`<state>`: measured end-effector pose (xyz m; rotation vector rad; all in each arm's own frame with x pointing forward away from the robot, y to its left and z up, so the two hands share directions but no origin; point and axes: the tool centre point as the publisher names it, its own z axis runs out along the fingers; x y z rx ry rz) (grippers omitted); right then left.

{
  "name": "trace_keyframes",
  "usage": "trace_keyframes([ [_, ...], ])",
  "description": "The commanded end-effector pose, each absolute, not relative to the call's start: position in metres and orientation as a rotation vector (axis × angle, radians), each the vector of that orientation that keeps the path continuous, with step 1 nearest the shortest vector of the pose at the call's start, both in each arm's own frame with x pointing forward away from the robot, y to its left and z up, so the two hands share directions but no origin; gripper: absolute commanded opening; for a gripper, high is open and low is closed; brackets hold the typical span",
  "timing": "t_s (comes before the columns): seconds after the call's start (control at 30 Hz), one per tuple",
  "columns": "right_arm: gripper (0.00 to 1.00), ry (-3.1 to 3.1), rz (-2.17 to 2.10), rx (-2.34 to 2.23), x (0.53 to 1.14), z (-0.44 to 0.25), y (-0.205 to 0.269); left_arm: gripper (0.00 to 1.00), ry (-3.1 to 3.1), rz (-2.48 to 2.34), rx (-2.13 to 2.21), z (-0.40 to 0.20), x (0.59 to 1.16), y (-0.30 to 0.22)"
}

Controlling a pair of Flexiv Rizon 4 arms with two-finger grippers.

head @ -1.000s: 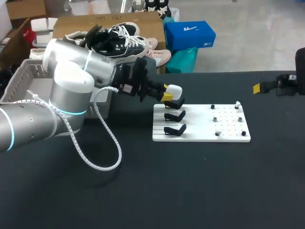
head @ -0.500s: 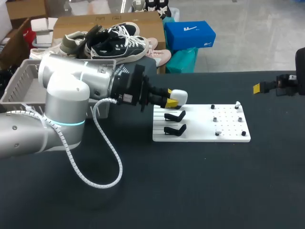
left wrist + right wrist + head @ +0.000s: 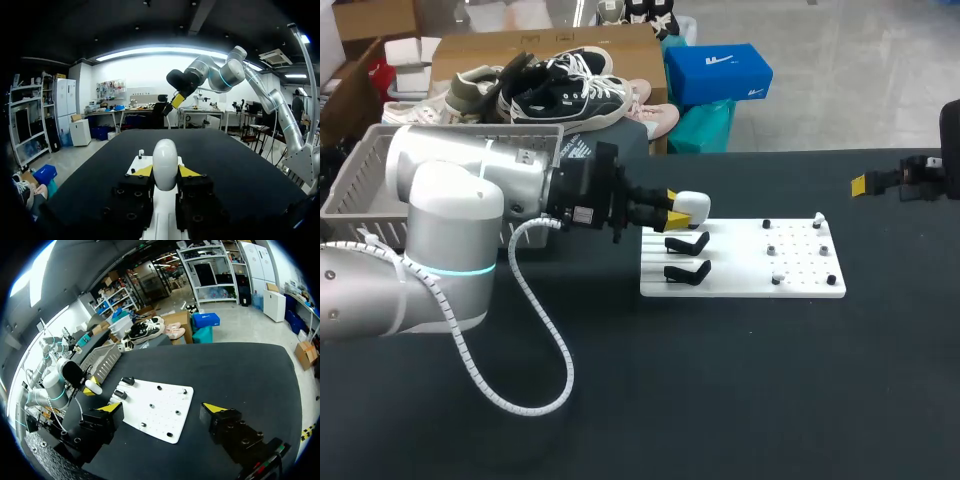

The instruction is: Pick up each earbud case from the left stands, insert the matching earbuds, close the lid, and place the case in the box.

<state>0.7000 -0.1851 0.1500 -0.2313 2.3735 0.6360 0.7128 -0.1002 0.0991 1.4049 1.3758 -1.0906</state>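
Observation:
My left gripper (image 3: 672, 210) is shut on a white earbud case (image 3: 691, 205) and holds it just over the top black stand of the white board (image 3: 740, 275). Two empty black stands (image 3: 686, 244) sit below it. In the left wrist view the rounded case (image 3: 165, 164) stands upright between the yellow tips of the gripper (image 3: 165, 172), above the board (image 3: 137, 161). Small dark pegs stand on the board's right half. My right gripper (image 3: 865, 184) is far off at the table's right edge; in its own view the gripper (image 3: 162, 408) stands open and empty, with the board (image 3: 159, 412) ahead.
A grey mesh basket (image 3: 360, 175) stands at the table's back left, behind my left arm (image 3: 450, 220). The left arm's white cable (image 3: 535, 330) loops over the black table in front of it.
The left gripper with the case has moved slightly up and toward the board, closer to the top stand, and the arm's elbow has swung left. The right arm has not moved.

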Motion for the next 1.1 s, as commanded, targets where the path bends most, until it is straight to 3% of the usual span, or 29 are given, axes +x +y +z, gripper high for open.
trace_keyframes([
  [0.03, 1.0, 2.374, 0.636, -0.231, 0.7, 0.15, -0.185, 0.0, 1.386, -1.061, 1.377, 0.099, 0.709, -0.1],
  [0.87, 1.0, 2.37, 0.597, -0.227, 0.694, 0.151, -0.187, 0.0, 1.304, -1.142, 1.357, 0.094, 0.709, -0.119],
  [1.1, 1.0, 2.357, 0.512, -0.352, 0.668, 0.156, -0.161, 0.0, 1.304, -1.172, 1.36, 0.087, 0.705, -0.123],
])
